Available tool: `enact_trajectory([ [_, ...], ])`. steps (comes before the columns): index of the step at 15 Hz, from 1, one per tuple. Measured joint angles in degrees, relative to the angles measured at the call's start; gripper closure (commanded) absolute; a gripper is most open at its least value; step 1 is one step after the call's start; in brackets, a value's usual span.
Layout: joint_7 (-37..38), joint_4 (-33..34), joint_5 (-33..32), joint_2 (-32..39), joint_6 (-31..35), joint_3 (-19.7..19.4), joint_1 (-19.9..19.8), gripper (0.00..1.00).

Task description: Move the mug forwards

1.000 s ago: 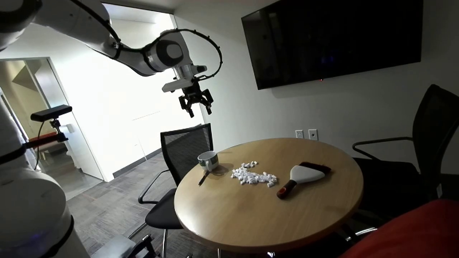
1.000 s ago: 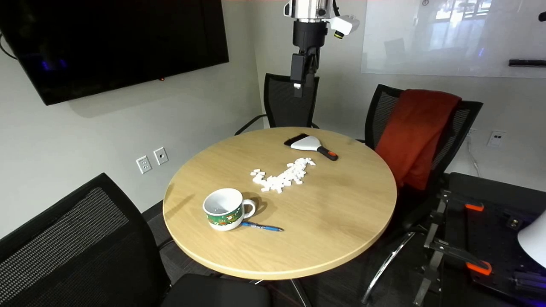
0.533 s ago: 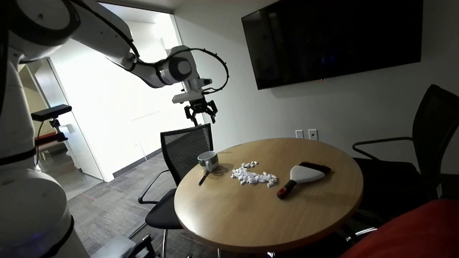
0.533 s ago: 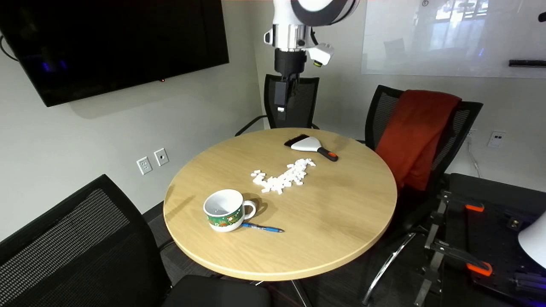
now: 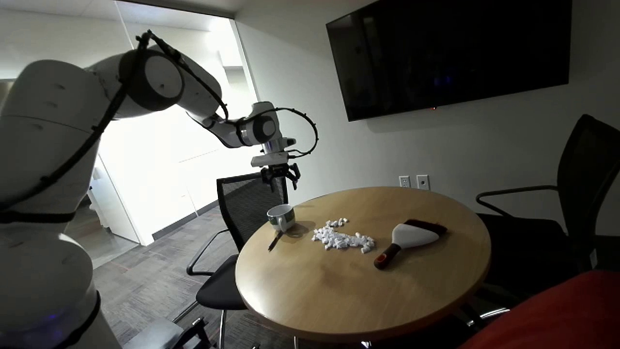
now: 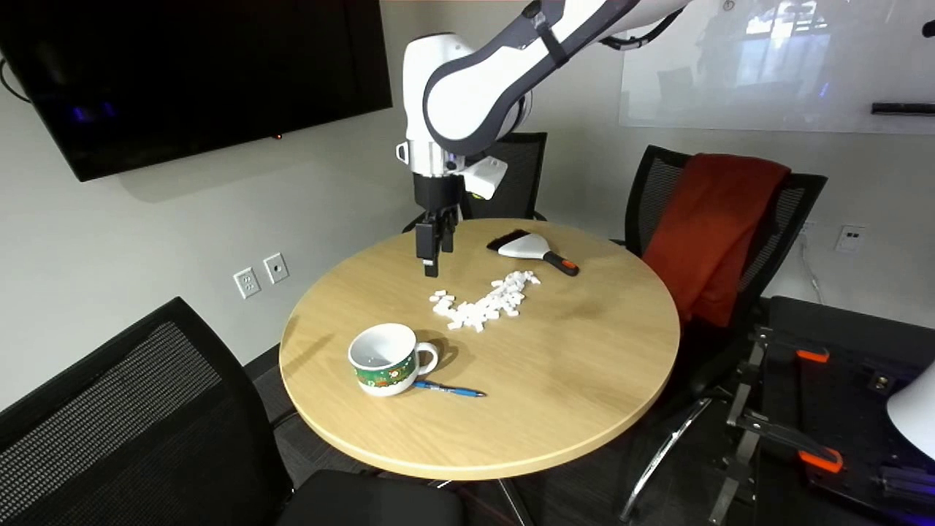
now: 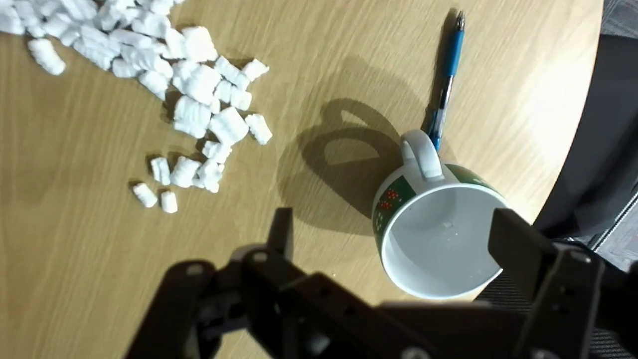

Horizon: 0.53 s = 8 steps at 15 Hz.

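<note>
You're prob. on approach: gripper (image 7: pixel 395 233) spread wide, 0 items held; mug (image 6: pixel 383 361) stands near left on table (image 6: pixel 570 394), in an exterior view. Next: ctr. over it, then lower.

Below the matt fingers (image 7: pixel 521 244), the table top (image 7: pixel 75 259) shows smooth wood grain with a soft sheen. Seen between them in the wrist view, the mug (image 7: pixel 433 229) is glossy, like glazed ceramic; past their tips, the pen (image 7: pixel 447 82) looks shiny plastic, the white pieces (image 7: pixel 192 115) rough and matt.
</note>
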Motion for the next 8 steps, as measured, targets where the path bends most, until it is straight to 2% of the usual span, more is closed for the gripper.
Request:
enact_trajectory([
  [5,1.28,10.47,-0.09,9.52,-1.09,0.35,1.68,0.0],
  [8,1.3,12.15,-0.08,10.52,-1.47,0.4,1.95,0.0],
])
